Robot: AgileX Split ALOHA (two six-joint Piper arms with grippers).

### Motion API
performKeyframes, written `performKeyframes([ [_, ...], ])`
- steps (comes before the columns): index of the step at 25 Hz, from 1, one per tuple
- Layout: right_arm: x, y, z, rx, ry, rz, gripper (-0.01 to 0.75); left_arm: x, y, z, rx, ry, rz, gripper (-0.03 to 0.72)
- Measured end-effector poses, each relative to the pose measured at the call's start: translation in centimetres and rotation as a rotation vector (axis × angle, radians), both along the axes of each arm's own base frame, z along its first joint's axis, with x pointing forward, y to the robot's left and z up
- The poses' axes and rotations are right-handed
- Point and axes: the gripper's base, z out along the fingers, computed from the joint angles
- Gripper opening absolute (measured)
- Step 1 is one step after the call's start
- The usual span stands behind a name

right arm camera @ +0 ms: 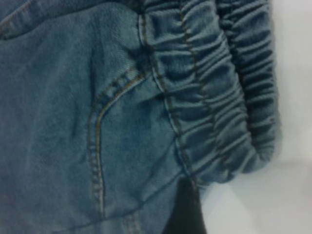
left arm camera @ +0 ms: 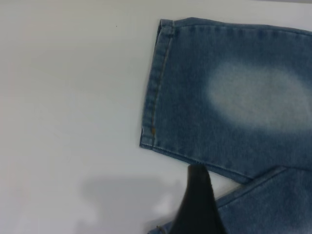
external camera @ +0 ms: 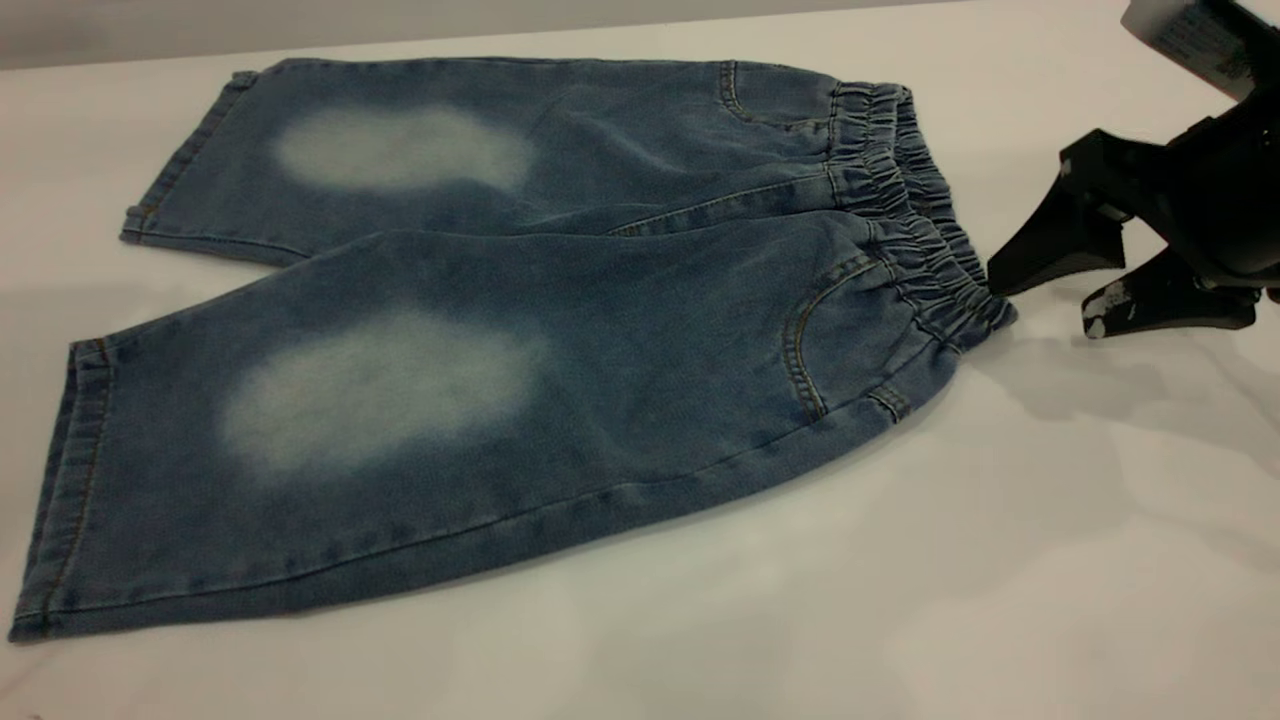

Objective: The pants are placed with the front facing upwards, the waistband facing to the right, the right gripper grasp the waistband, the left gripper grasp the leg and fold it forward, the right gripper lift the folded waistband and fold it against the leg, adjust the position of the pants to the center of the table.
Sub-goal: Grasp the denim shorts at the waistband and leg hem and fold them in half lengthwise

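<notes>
The near leg of the pants lies flat on the white counter, front up, with both legs spread to the left and the waistband at the right. The right gripper sits low at the near corner of the waistband, its fingers spread apart, one tip touching the ruched edge and the other just beside it on the counter. Only one dark finger of the left gripper shows, over the gap between the leg hems, so I cannot tell if it is spread or closed.
</notes>
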Motion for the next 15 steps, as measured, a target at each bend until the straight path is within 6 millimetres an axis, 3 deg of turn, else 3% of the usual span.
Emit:
performKeyframes([
  [15,0.5,0.6,-2.1,0.076,0.013,0.006,0.513,0.0,0.0,0.0,-0.001,-0.001,0.001,0.498],
])
